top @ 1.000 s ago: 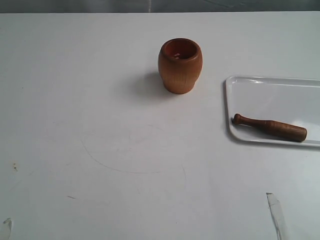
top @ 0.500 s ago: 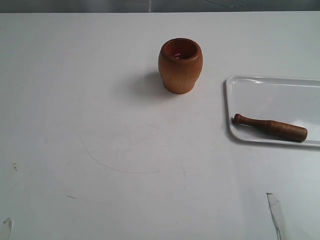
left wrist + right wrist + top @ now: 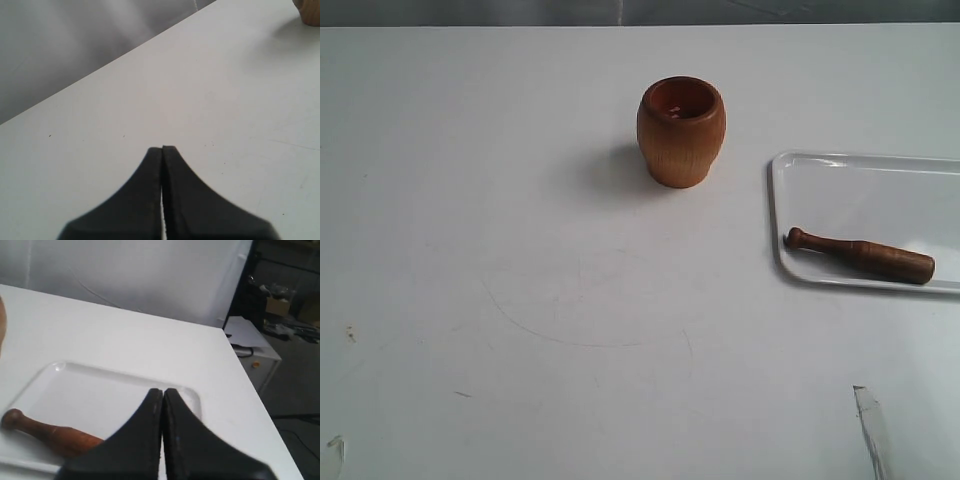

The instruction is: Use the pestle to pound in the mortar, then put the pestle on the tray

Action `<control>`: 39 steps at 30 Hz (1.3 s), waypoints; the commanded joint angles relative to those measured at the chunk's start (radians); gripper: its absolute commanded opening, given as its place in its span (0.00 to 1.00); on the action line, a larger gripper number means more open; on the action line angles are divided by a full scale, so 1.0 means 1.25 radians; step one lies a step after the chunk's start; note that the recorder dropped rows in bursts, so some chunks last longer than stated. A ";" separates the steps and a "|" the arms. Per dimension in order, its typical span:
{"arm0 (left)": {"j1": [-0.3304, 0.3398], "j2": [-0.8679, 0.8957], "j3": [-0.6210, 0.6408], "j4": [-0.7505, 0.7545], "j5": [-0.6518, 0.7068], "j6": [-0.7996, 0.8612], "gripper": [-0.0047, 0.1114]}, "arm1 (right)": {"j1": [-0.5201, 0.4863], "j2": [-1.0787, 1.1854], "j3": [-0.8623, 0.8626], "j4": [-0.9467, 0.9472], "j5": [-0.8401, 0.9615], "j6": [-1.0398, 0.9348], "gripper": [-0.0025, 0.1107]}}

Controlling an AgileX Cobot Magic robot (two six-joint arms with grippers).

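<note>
The orange-brown mortar [image 3: 681, 130] stands upright on the white table, behind the middle. To its right lies the white tray [image 3: 840, 195], and the dark pestle [image 3: 860, 255] rests flat along the tray's front rim, knob end pointing left. In the right wrist view my right gripper [image 3: 163, 390] is shut and empty, held above the tray [image 3: 125, 390] with the pestle [image 3: 47, 432] lying beside its fingers, apart from them. My left gripper [image 3: 162, 148] is shut and empty over bare table; a sliver of the mortar [image 3: 309, 12] shows at that frame's corner.
The white table [image 3: 520, 250] carries faint pencil-like arcs and small specks. Pale strips of tape show on it at the bottom edge [image 3: 873, 430] and bottom left corner [image 3: 332, 455]. The table's right edge, with a dark room beyond [image 3: 285, 315], is near the tray.
</note>
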 commanded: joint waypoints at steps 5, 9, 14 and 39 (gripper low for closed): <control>-0.006 -0.001 0.000 -0.006 -0.002 -0.007 0.04 | 0.089 -0.002 0.002 -0.006 0.028 0.053 0.02; -0.006 -0.001 0.000 -0.006 -0.002 -0.007 0.04 | 0.156 -0.002 0.002 -0.006 0.024 0.076 0.02; -0.006 -0.001 0.000 -0.006 -0.002 -0.007 0.04 | 0.196 -0.002 0.002 -0.006 0.030 0.084 0.02; -0.006 -0.001 0.000 -0.006 -0.002 -0.007 0.04 | 0.199 -0.002 0.002 -0.012 0.035 0.164 0.02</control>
